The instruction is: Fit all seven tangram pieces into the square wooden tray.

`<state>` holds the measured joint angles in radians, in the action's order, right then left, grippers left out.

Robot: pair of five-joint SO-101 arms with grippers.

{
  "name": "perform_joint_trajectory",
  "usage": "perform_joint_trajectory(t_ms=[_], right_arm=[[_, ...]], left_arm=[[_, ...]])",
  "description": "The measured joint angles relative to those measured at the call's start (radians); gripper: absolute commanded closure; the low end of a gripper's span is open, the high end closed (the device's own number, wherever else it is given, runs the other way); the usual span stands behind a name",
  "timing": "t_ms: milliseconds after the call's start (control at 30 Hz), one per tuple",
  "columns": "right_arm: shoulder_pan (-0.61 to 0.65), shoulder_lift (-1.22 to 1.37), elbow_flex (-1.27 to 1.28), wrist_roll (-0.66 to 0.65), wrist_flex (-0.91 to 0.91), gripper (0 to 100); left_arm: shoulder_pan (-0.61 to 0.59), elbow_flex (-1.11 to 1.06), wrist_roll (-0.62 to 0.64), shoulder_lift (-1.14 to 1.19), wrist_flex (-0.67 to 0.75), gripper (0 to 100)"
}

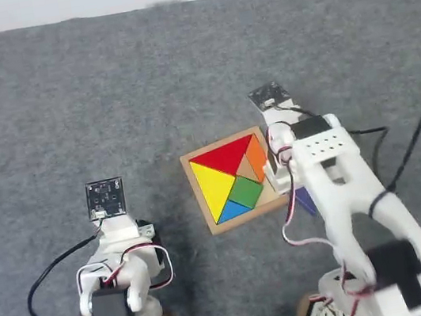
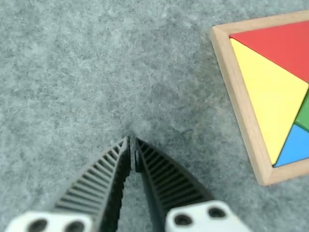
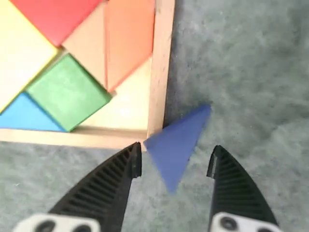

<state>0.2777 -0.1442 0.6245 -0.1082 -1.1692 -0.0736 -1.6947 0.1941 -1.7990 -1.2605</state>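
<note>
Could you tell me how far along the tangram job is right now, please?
Done: red, yellow, green, light blue and orange pieces lie in the tray. In hand: the open right gripper straddles the dark blue triangle on the mat beside the tray's corner. Left: seating it in the bare corner gap; the tan patch by the orange may be another gap.

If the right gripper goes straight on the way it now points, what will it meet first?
Most likely the blue triangle, which lies on the mat between the open fingers of the right gripper, just outside the corner of the tray.
</note>
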Motion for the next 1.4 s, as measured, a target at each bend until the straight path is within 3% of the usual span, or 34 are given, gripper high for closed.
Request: perform_joint_trajectory(t_ms=[333, 467, 600, 700, 1133, 1400], right_arm=[[-0.014, 0.170, -0.023, 0.000, 0.054, 76.8], [-0.091, 0.175, -0.025, 0.000, 0.054, 77.4], [-0.187, 0.175, -0.026, 0.000, 0.060, 88.6], [-0.244, 0.180, -0.023, 0.002, 0.063, 88.6], [-0.250, 0.169, -0.040, 0.005, 0.061, 88.4], [-0.250, -0.023, -0.040, 0.048, 0.044, 88.4]], left_arm=[[0.000, 0.000, 0.000, 0.000, 0.000, 99], [0.000, 0.000, 0.000, 0.000, 0.000, 99], [0.000, 0.000, 0.000, 0.000, 0.000, 99], [0.000, 0.000, 0.000, 0.000, 0.000, 99], [0.000, 0.000, 0.000, 0.000, 0.000, 99], [0.000, 0.000, 0.000, 0.000, 0.000, 99]])
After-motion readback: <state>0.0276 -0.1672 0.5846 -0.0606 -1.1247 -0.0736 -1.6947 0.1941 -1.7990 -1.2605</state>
